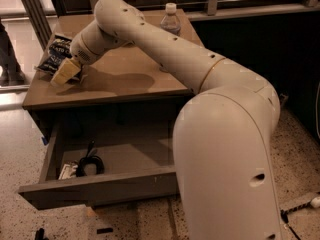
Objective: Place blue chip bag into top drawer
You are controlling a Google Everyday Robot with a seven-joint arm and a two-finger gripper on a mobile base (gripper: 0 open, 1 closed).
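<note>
The blue chip bag [54, 54] lies on the left part of the wooden table top, dark navy with white lettering. My gripper [65, 72] reaches across the table from the right and sits at the bag's near right edge, partly covering it. The top drawer [100, 189] stands pulled open under the table top, with its plain flat front toward the camera.
A coiled black cable [89, 164] and a small light item [66, 171] lie in the drawer's left part. A clear plastic bottle [170, 21] stands on the right side of the table [130, 84]. My own arm [225, 134] fills the right foreground. A person's leg [7, 59] is at far left.
</note>
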